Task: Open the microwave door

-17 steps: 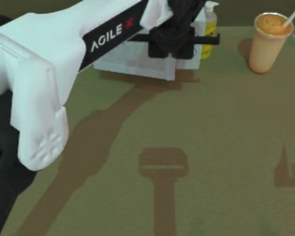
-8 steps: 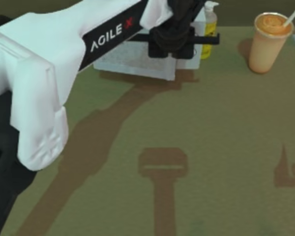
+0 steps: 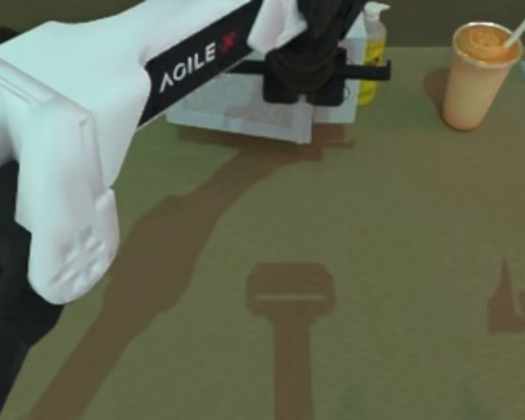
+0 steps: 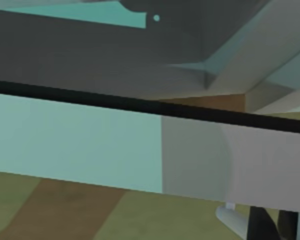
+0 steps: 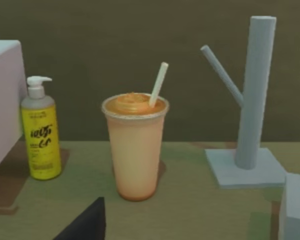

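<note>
Table (image 3: 402,262): microwave (image 3: 219,109) at far edge, left of centre. Door (image 3: 245,118) on near face, directly under left gripper (image 3: 311,70); finger spread cannot tell. Cup (image 3: 474,74) far right. Nothing shifted since a second ago.

Top view: overhead, looking down on the table (image 3: 402,262); the left arm (image 3: 114,96) sits so near the lens it fills the upper left and hides much of the microwave (image 3: 245,109) at the far edge.

Left wrist view: extremely close, looking along the microwave door (image 4: 75,140) edge, with table surface below – nothing else readable.

Right wrist view: low, near table height, facing horizontally toward the far wall, moderate range.

Overlap – top and right wrist views share the orange cup (image 5: 135,150) with straw and the yellow pump bottle (image 5: 40,135) beside the microwave's right side.
</note>
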